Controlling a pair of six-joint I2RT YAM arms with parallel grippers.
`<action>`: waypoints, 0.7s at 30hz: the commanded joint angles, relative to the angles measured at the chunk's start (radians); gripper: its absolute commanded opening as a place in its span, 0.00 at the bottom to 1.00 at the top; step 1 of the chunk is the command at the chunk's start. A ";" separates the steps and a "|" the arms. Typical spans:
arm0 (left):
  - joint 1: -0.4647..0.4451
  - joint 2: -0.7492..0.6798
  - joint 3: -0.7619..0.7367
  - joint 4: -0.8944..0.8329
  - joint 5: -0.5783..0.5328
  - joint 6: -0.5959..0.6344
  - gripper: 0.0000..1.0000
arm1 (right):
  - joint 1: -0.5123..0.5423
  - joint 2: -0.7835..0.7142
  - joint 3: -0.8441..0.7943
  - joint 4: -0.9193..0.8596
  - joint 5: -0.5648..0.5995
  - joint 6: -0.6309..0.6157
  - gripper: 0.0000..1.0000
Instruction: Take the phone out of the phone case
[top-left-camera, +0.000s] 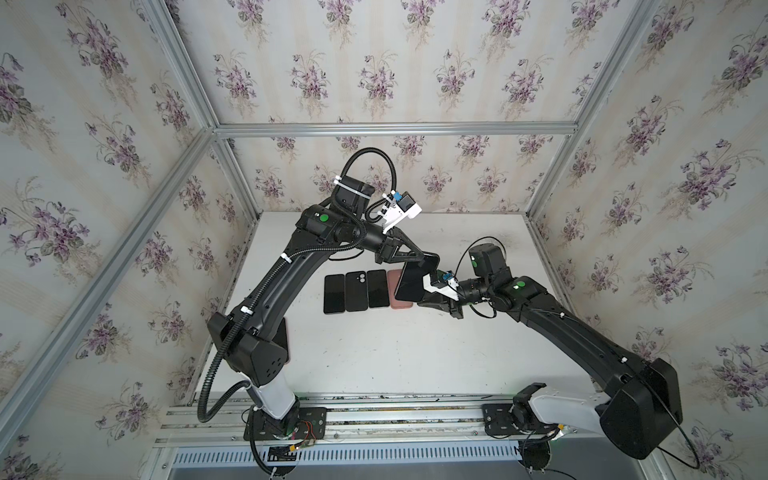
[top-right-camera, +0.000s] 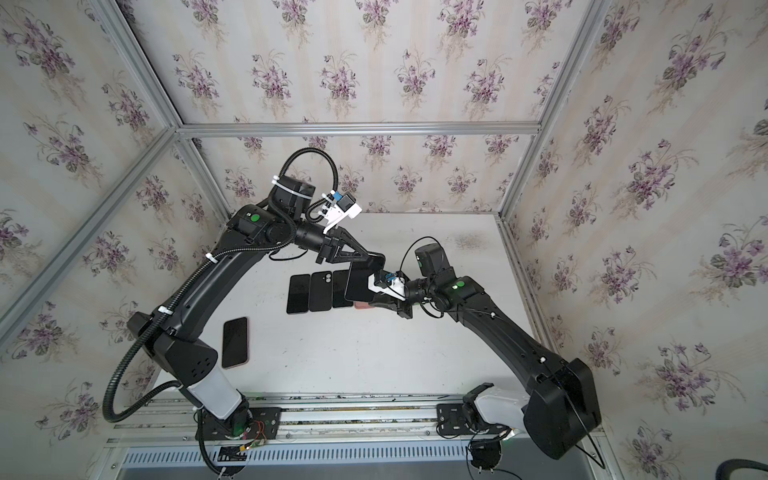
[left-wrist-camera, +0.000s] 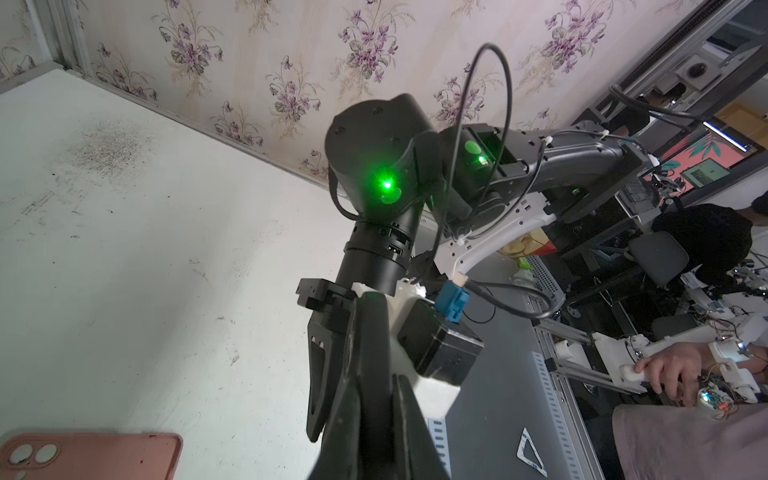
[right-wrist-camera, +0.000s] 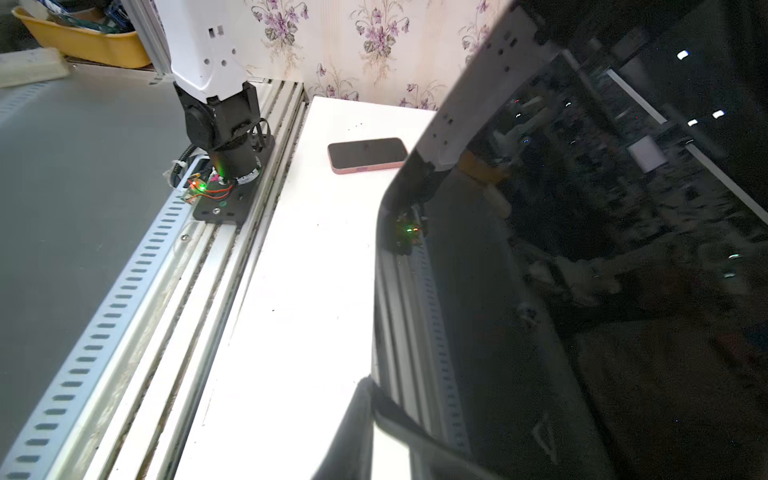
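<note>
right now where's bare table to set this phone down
Widest bare patch: the table front, between the row of three dark phones and the front rail. Also bare: the back strip by the wall. Crowded: the middle, where the pink case lies below the held phone; a cased phone lies front-left.

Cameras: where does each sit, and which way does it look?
Top views: high in front, looking down at table; left arm, right arm show.
Left wrist: on left arm, facing right arm, pink case; own fingers show.
Right wrist: on right arm, facing held phone; own finger shows.
Shared: pink case, left wrist and top views.
</note>
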 joint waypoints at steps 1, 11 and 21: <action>-0.006 0.004 -0.009 0.006 0.157 -0.123 0.00 | 0.001 -0.024 -0.023 0.301 0.082 0.076 0.25; 0.023 0.003 -0.028 0.093 0.171 -0.230 0.00 | 0.001 -0.110 -0.119 0.330 0.153 0.136 0.33; 0.048 0.004 -0.049 0.215 0.222 -0.378 0.00 | 0.001 -0.180 -0.192 0.275 0.217 0.106 0.34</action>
